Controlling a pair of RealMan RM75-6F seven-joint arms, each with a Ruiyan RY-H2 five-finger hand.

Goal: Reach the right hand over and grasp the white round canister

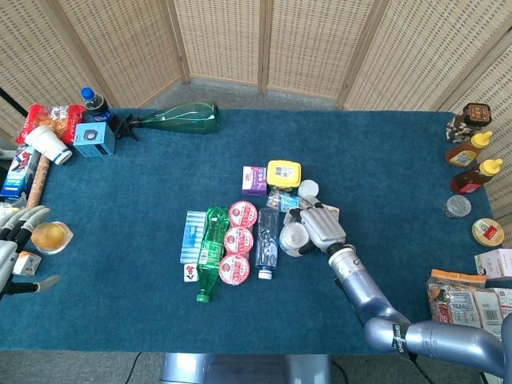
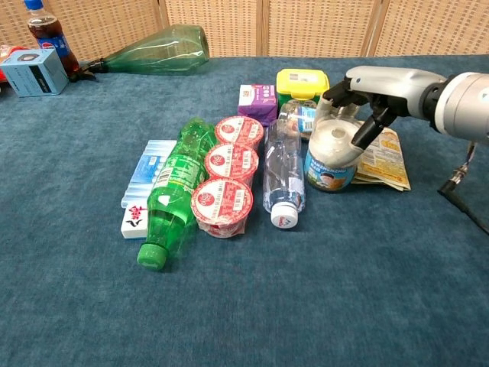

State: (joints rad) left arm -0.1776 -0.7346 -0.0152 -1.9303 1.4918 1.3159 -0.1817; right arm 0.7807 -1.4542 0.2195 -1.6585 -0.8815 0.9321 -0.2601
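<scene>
The white round canister (image 2: 330, 157) stood upright on the blue table (image 2: 306, 306) near the middle of the cluster, just right of the clear water bottle (image 2: 283, 172) that lay on its side, and just in front of the yellow-lidded tub (image 2: 302, 82); the right hand (image 2: 374, 88) had closed over it from above and from the right, its fingers (image 2: 340, 90) curled down behind the lid and the thumb pressed against the near right side, so the canister was gripped between them; in the head view the same hand (image 1: 320, 228) covered only the back right edge of the canister (image 1: 293, 238); a flat snack packet (image 2: 386, 157) lay just to the right, partly under the hand; to the left of the water bottle sat three red-lidded cups (image 2: 231, 162) in a row, then a green bottle (image 2: 174, 195) on its side; a purple carton (image 2: 256, 101) stood beside the yellow tub; the left hand (image 1: 14, 248) hovered at the far left edge of the table, fingers spread apart and holding nothing, close to a small jar of amber contents (image 1: 50, 237).
</scene>
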